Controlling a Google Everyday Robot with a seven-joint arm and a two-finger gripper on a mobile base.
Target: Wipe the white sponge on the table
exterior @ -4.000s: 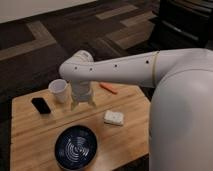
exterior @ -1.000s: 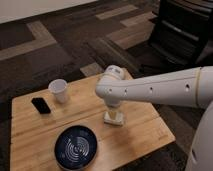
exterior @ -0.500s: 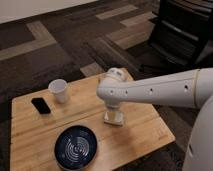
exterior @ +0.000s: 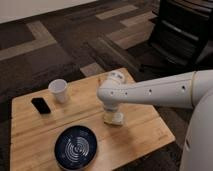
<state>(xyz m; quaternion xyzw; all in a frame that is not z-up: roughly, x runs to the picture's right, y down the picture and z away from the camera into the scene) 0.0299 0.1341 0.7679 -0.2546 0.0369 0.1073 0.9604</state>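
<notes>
Camera view showed the hand (exterior: 110,112) directly above the white sponge (exterior: 116,120), the arm (exterior: 150,92) reaching in from the right and turning straight down at the wrist. The sponge lay on the counter (exterior: 150,127) right of centre, and only its right part showed beside the hand, so its long axis could not be read. Whether the hand was closed on the sponge or only pressing down on it could not be told. With no sideways offset between the two, the wipe probably depended only on which way to slide. Bare wood lay toward the right edge, while the dark bowl (exterior: 76,146) sat to the lower left, with the paper cup (exterior: 59,90) and black phone (exterior: 40,105) further left.
</notes>
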